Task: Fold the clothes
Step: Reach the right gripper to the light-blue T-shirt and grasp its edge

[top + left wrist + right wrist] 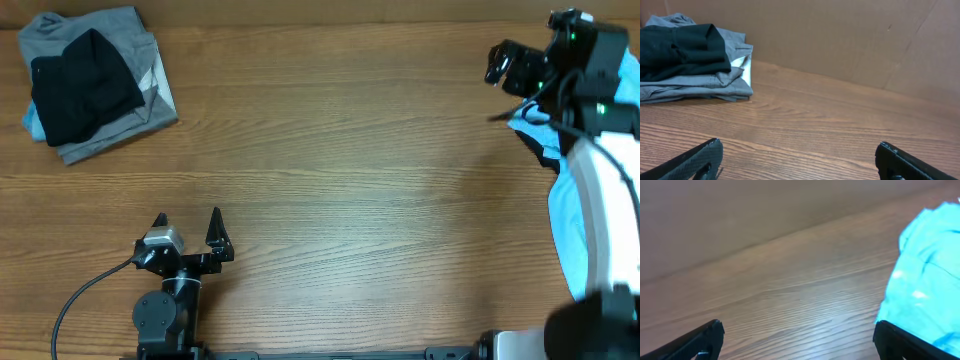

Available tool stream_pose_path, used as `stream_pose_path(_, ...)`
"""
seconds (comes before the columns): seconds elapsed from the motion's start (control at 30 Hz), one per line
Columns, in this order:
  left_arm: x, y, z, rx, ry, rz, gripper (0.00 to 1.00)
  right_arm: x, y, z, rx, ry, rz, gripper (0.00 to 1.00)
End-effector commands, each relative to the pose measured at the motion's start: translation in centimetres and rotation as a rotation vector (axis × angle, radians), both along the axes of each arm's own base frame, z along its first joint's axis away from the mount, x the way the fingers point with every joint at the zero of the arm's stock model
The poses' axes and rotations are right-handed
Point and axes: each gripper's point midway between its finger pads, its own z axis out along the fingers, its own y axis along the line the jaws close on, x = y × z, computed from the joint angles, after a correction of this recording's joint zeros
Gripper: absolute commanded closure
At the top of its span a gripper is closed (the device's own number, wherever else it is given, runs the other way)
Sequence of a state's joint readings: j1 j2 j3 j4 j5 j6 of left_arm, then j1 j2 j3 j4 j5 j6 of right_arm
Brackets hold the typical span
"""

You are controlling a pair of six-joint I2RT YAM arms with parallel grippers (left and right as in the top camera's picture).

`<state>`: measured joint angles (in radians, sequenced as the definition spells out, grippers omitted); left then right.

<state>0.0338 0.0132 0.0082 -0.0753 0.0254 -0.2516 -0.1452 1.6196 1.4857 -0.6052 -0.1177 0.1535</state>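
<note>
A light blue T-shirt (567,215) lies bunched at the table's right edge, partly hidden under my right arm; it also shows in the right wrist view (925,280). My right gripper (503,65) is open and empty, above the table at the far right, just left of the shirt. A folded grey shirt (150,75) with a folded black one (85,85) on top sits at the far left corner; the pile shows in the left wrist view (690,60). My left gripper (190,228) is open and empty near the front edge.
A brown cardboard wall (840,35) stands behind the wooden table (340,170). A black cable (85,290) runs from the left gripper's camera at the front left. A dark edge of cloth (545,155) peeks out beside the blue shirt.
</note>
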Motion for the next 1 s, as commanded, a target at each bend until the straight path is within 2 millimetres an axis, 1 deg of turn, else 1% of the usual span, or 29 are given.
stream_pose_path(0.0,0.0,0.2,0.0,0.024,-0.002,0.008,0.0,1.4,-2.9,-1.0,-0.043,0.018,-0.053,0.0)
stream_pose_path(0.03,0.0,0.2,0.0,0.024,-0.002,0.008,0.0,1.4,-3.6,-1.5,-0.051,0.027,-0.073,0.0)
stream_pose_path(0.07,0.0,0.2,0.0,0.024,-0.002,0.008,0.0,1.5,-5.1,-2.5,-0.069,0.05,-0.115,0.0)
stream_pose_path(0.1,0.0,0.2,0.0,0.024,-0.002,0.008,0.0,1.7,-6.1,-3.4,-0.073,0.066,-0.133,0.0)
stream_pose_path(0.17,0.0,0.2,0.0,0.024,-0.002,0.008,0.0,1.9,-7.4,-5.6,-0.074,0.109,-0.139,0.0)
stream_pose_path(0.23,0.0,0.2,0.0,0.024,-0.002,0.008,0.0,1.9,-8.1,-7.7,-0.069,0.155,-0.14,0.0)
stream_pose_path(0.37,0.0,0.2,0.0,0.024,-0.002,0.008,0.0,2.5,-8.5,-12.5,-0.12,0.25,-0.099,0.0)
stream_pose_path(0.47,0.0,0.2,0.0,0.024,-0.002,0.008,0.0,3.2,-8.8,-14.9,-0.146,0.276,-0.11,0.0)
stream_pose_path(0.57,0.0,0.2,0.0,0.024,-0.002,0.008,0.0,3.7,-8.9,-16.4,-0.161,0.287,-0.114,0.0)
stream_pose_path(0.6,0.0,0.2,0.0,0.024,-0.002,0.008,0.0,3.9,-9.6,-17.4,-0.186,0.3,-0.137,0.0)
stream_pose_path(0.67,0.0,0.2,0.0,0.024,-0.002,0.008,0.0,3.8,-10.2,-18.3,-0.217,0.318,-0.153,0.0)
stream_pose_path(0.77,0.0,0.2,0.0,0.024,-0.002,0.008,0.0,3.7,-10.8,-19.0,-0.261,0.338,-0.166,0.0)
stream_pose_path(0.87,0.0,0.2,0.0,0.024,-0.002,0.008,0.0,3.7,-11.5,-19.3,-0.298,0.346,-0.183,0.0)
stream_pose_path(0.97,0.0,0.2,0.0,0.024,-0.002,0.008,0.0,3.8,-11.6,-19.9,-0.304,0.351,-0.184,0.01)
